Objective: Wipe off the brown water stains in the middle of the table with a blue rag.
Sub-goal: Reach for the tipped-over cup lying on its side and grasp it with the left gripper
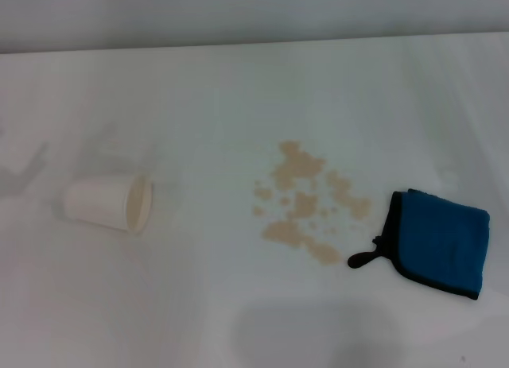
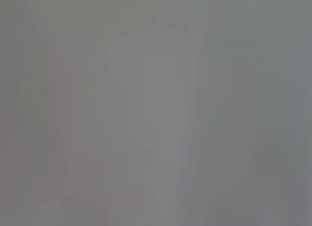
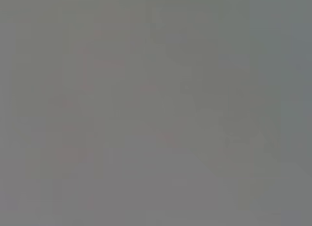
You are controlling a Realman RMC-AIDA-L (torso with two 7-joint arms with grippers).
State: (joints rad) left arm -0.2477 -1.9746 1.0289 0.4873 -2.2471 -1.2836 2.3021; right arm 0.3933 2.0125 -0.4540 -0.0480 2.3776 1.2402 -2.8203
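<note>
The brown water stains (image 1: 306, 203) are a cluster of tan blotches in the middle of the white table (image 1: 238, 90) in the head view. The blue rag (image 1: 439, 242) lies folded flat just right of the stains, with black edging and its black loop tab (image 1: 364, 259) pointing toward them. Neither gripper shows in the head view. Both wrist views show only a flat grey blur with nothing to make out.
A white paper cup (image 1: 110, 201) lies on its side at the left of the table, its mouth facing right. The table's far edge (image 1: 254, 44) runs along the top of the head view.
</note>
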